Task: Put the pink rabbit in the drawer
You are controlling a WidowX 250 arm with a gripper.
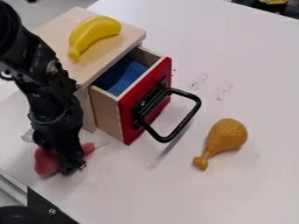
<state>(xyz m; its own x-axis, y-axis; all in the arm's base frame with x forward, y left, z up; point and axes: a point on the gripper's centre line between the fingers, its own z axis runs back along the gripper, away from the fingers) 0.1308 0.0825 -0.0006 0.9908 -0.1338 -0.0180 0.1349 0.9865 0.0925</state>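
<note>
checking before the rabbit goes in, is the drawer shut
No, the drawer is pulled out from its wooden box, with something blue visible inside.

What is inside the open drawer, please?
A blue item, perhaps a cloth, lies in the drawer. Whatever is beneath it, or further back under the box top, is covered and cannot be seen.

On the white table (257,192) at lower left, black gripper (66,164) down at pink rabbit (45,162), partly covering it. Just beside, wooden cabinet (96,61) with yellow banana (93,33) on top and red-fronted drawer (128,117) open, something blue (130,75) inside, black handle (186,120) on front. Right of handle, toy drumstick (227,134).
</note>
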